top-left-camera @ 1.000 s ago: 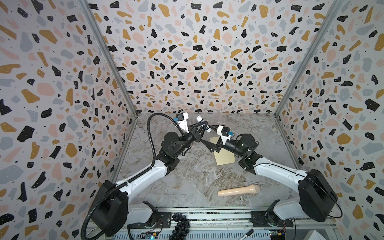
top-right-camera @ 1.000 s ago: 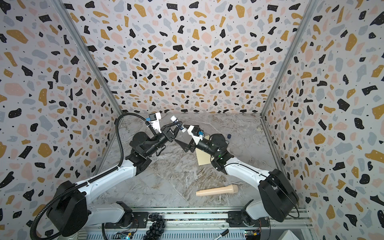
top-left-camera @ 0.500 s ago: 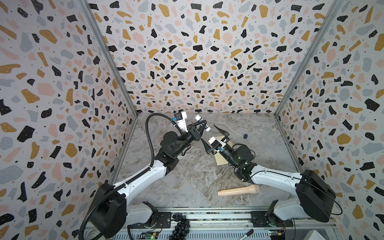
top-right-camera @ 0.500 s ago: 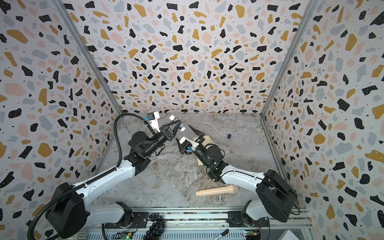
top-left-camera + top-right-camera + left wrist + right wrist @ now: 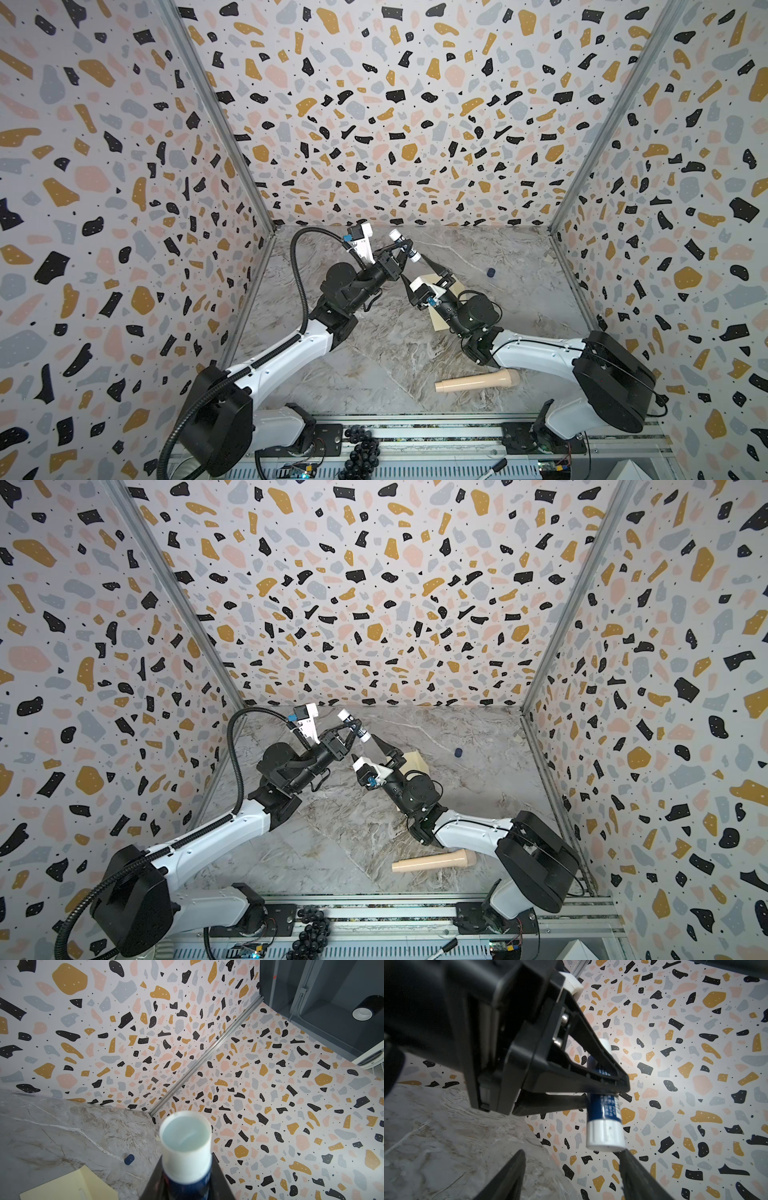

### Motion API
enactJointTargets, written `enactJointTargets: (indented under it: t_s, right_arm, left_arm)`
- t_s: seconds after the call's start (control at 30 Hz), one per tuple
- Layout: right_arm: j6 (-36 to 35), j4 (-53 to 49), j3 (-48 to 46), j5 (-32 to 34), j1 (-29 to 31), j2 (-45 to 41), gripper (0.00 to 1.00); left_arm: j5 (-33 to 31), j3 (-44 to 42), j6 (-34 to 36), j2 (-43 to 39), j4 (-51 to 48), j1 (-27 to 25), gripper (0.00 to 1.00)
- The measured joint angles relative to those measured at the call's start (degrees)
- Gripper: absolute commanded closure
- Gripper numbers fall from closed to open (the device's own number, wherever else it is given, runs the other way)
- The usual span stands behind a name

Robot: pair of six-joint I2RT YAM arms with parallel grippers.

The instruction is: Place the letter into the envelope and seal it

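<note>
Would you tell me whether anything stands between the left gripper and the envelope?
Yes. The open right gripper sits just past the glue stick that the left gripper holds, and its wrist hangs over the envelope.

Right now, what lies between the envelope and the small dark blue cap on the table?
Nothing: only bare marble tabletop separates the envelope from the dark blue cap, clearest in the left wrist view.

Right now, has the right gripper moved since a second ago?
Yes: the right gripper has pulled away from the blue cap, toward the front rail.
</note>
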Motion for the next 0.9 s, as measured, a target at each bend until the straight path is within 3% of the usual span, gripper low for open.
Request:
enactJointTargets:
  t_s: [0.13,0.47,0.73,0.9]
  right_arm:
    - [0.8,1.3,0.0,0.7,0.0,0.1,0.4]
    - [6.5,3.5,0.1,0.6,-0.8,0.1,0.4]
    - [9.5,3.8,0.7,-0.4,-1.5,0.1,0.5]
    - [10.4,4.0,1.2,-0.7,-1.5,0.1,0.5]
  left_arm:
    - [0.0,0.0,-0.6,0.0,0.0,0.0,1.0]
    - [0.0,0.0,-0.8,0.0,-0.1,0.0,1.0]
    - [0.0,0.0,-0.9,0.0,-0.5,0.0,1.0]
    - [0.0,0.0,-1.0,0.0,-0.8,0.0,1.0]
